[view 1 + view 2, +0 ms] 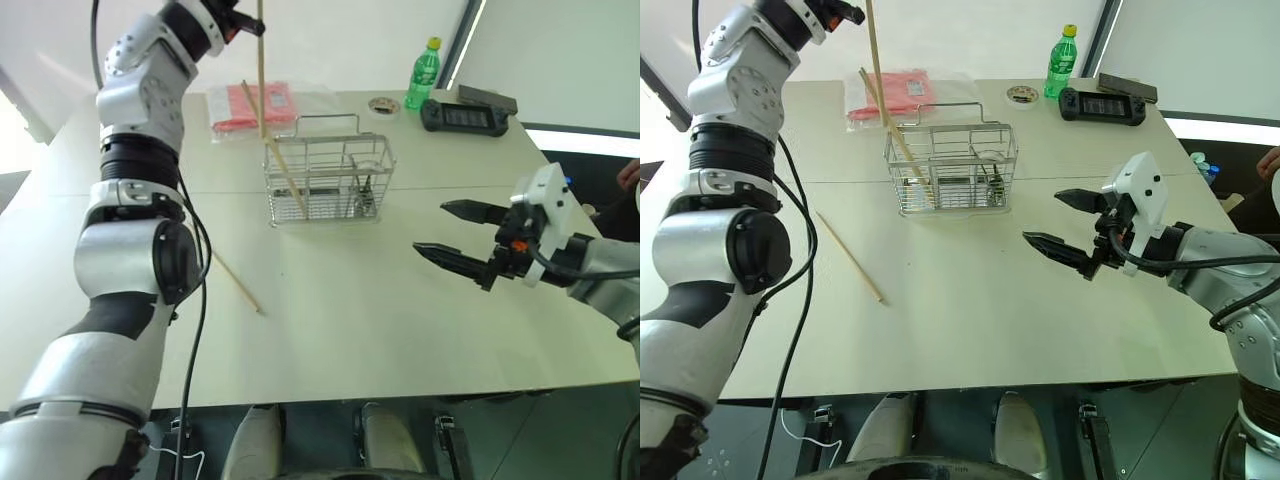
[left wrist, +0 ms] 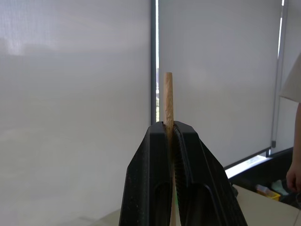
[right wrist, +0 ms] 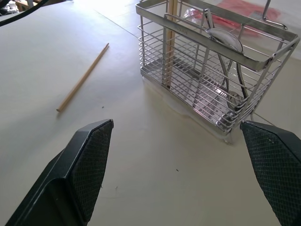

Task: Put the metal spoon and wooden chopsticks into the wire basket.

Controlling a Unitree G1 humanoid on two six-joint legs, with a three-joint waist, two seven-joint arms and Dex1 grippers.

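Observation:
My left gripper (image 1: 252, 24) is raised high at the far left and is shut on one wooden chopstick (image 1: 262, 80). That chopstick hangs upright, with its lower end just above the left end of the wire basket (image 1: 330, 180). In the left wrist view the stick (image 2: 168, 99) pokes out between the closed fingers. A second chopstick (image 1: 275, 150) leans inside the basket's left end. A third (image 1: 237, 285) lies flat on the table, left of and nearer than the basket. The metal spoon (image 3: 225, 40) stands in the basket's right end. My right gripper (image 1: 430, 228) hovers open and empty to the basket's right.
On the pale table (image 1: 340, 330), behind the basket, are a red packet in clear plastic (image 1: 262, 105), a tape roll (image 1: 384, 104), a green bottle (image 1: 423, 73) and a black controller (image 1: 465, 117). A person's hand (image 1: 630, 175) shows at the right edge.

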